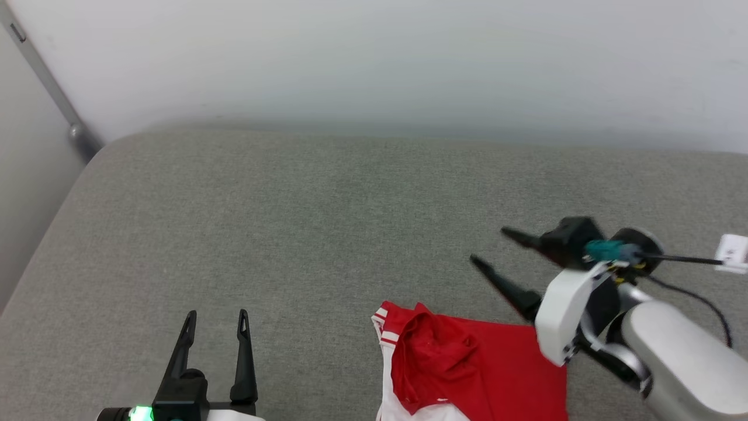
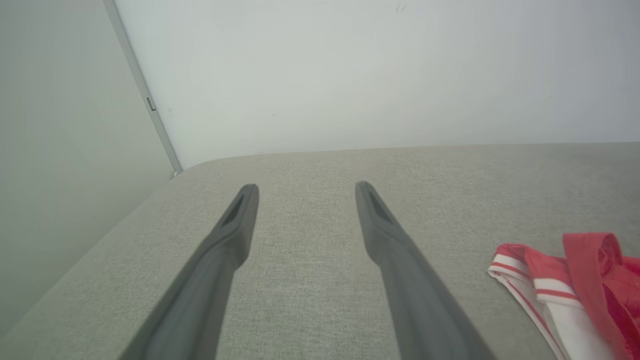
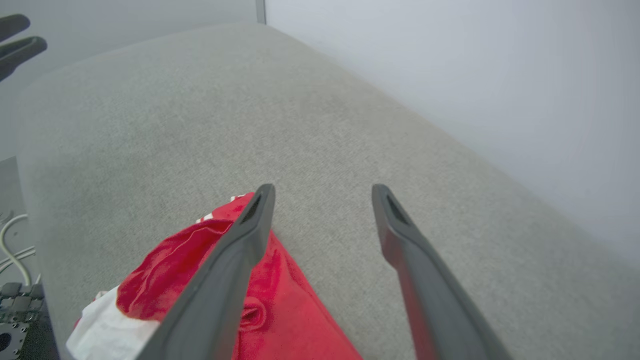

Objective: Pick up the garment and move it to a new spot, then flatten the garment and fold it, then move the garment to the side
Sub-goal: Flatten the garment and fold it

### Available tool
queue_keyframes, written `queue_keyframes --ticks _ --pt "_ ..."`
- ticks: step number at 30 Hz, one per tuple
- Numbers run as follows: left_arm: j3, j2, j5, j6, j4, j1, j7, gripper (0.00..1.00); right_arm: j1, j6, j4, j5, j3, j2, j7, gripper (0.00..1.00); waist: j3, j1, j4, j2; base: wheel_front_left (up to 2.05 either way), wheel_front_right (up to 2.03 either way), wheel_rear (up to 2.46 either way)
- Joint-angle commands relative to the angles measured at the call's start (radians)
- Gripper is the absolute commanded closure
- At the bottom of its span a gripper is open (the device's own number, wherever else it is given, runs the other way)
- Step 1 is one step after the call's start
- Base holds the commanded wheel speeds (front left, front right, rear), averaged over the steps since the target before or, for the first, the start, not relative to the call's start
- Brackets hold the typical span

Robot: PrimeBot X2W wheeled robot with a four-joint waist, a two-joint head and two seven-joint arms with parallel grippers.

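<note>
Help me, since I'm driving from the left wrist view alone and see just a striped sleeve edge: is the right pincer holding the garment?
Observer: No. The right pincer stands open, gripping nothing.
Operator: Where is it?
Observer: In the head view it hangs beyond the far right corner of the garment, pointing left.
Operator: Is the garment flat?
Observer: Partly: red cloth is bunched near the striped end, while the right part lies smooth on the grey cushion.

Pale forearm [image 1: 684, 356], white wrist shell [image 1: 564, 310], black cable [image 1: 701, 301], teal connector [image 1: 605, 250], dark claw fingers [image 1: 505, 286]
</note>
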Motion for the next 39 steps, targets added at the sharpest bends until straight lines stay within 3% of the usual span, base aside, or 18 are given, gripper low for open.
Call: queue_keyframes --ticks 1,2,3,8,18,26,39 --pt "0.006 0.000 0.000 0.002 -0.007 0.007 -0.002 0.00 0.006 -0.001 -0.008 -0.030 -0.052 -0.008 -0.046 0.00 -0.014 -0.0001 -0.021 0.0000 0.00 0.00 0.00" --pt "0.011 0.000 0.000 -0.002 -0.008 0.014 -0.002 0.00 0.037 -0.001 -0.003 -0.086 -0.146 -0.001 -0.115 0.00 -0.020 -0.0001 -0.034 0.0000 0.00 0.00 0.00" --pt "0.011 0.000 0.000 -0.002 -0.008 0.014 -0.002 0.00 0.037 -0.001 -0.003 -0.086 -0.146 -0.001 -0.115 0.00 -0.020 -0.0001 -0.034 0.0000 0.00 0.00 0.00" --pt "0.021 -0.005 -0.001 -0.011 -0.012 0.020 -0.002 0.00 0.157 -0.001 0.014 -0.273 -0.424 0.080 -0.294 0.00 -0.034 -0.0001 -0.056 0.0000 0.00 0.00 0.00" --pt "0.029 -0.015 -0.009 -0.028 -0.009 0.037 -0.002 0.00 0.395 -0.001 -0.064 -0.422 -0.710 0.272 -0.423 0.00 -0.052 -0.0001 -0.074 0.0000 0.00 0.00 0.00" --pt "0.031 -0.021 -0.014 -0.042 -0.020 0.055 -0.002 0.00 0.565 -0.001 -0.179 -0.476 -0.790 0.390 -0.438 0.00 -0.058 -0.0001 -0.085 0.0000 0.00 0.00 0.00" --pt "0.030 -0.030 -0.018 -0.050 -0.040 0.061 -0.002 0.00 0.698 -0.001 -0.240 -0.478 -0.815 0.433 -0.441 0.00 -0.056 -0.0001 -0.079 0.0000 0.00 0.00 0.00"
